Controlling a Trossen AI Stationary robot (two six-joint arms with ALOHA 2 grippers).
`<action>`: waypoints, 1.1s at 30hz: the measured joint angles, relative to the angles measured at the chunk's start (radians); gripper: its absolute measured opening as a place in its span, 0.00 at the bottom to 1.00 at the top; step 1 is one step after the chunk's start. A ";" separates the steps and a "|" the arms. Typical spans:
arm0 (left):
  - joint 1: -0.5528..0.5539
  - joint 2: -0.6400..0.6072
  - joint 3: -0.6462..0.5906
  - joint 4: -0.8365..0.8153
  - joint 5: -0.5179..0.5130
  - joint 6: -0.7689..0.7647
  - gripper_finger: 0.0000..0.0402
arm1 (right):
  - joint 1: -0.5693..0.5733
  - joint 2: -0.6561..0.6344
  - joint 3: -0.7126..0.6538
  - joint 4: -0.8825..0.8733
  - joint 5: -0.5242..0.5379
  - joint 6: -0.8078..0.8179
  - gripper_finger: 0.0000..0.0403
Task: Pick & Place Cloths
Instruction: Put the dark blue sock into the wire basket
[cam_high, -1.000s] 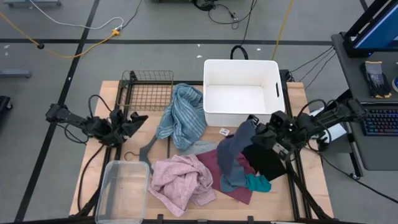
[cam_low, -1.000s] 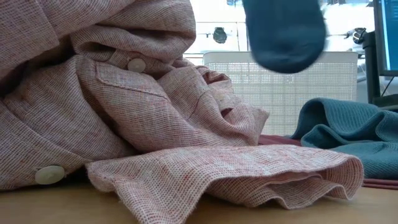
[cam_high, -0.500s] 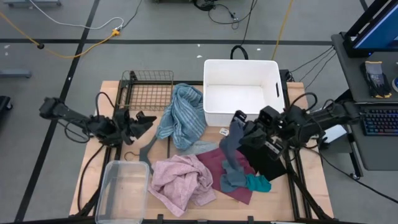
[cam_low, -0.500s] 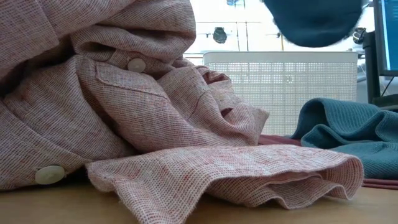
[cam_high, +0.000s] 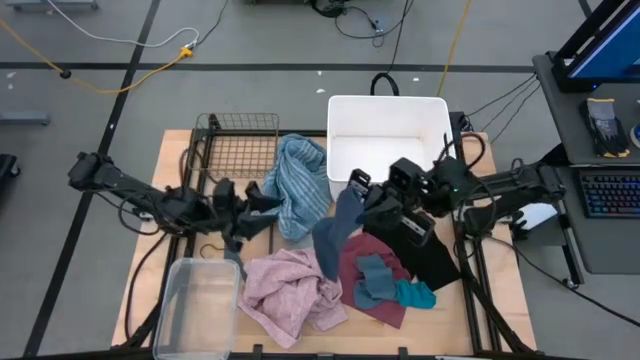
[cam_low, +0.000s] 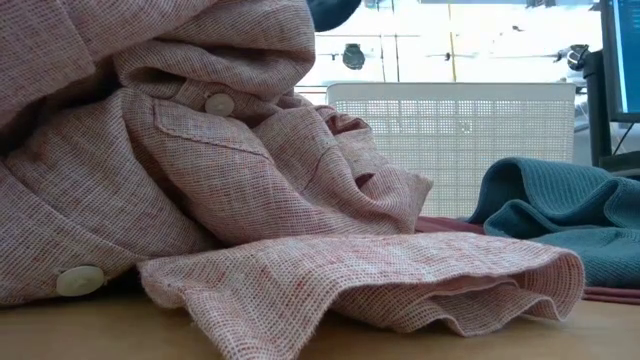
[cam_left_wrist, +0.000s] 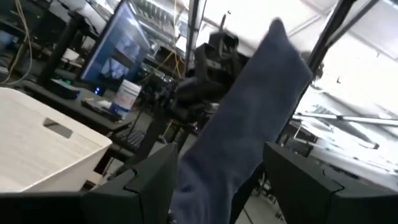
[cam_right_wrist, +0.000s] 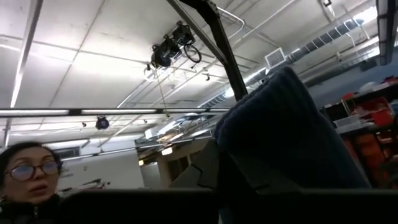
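The right pincer (cam_high: 357, 188) is closed on a navy cloth (cam_high: 330, 235). The cloth hangs down from it over the middle of the desk (cam_high: 165, 200), just at 7 o'clock from the white bin (cam_high: 388, 140). You cannot see the pincer's tips well from above, because the cloth and the dark arm cover them. In the right wrist view the navy cloth (cam_right_wrist: 292, 137) fills much of the picture, and part of a person shows at the edge.

The left pincer (cam_high: 262, 203) is open and holds nothing. It sits at 9 o'clock from the hanging cloth, near the striped towel (cam_high: 298, 185). In the left wrist view the navy cloth (cam_left_wrist: 239, 143) hangs between its two dark fingers (cam_left_wrist: 146, 183).

The pink cloth (cam_high: 290, 288) lies at 6 o'clock on the desk. In the low view the pink cloth (cam_low: 180, 170) hides most of the desk. The maroon cloth (cam_high: 375, 283), the teal piece (cam_high: 412, 295) and the black shorts (cam_high: 425, 255) lie at 4 o'clock, partly under one another. A clear tub (cam_high: 195, 305) is cut off at the bottom edge.
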 joint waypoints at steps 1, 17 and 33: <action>0.004 0.024 0.024 -0.013 0.015 -0.001 0.61 | -0.002 0.011 0.007 0.000 0.000 0.014 0.00; 0.114 0.327 0.309 -0.106 0.318 -0.068 0.61 | -0.001 0.106 0.067 0.054 -0.025 0.177 0.00; 0.156 0.414 0.385 -0.103 0.593 -0.157 0.61 | -0.009 0.105 0.067 0.062 -0.024 0.164 0.00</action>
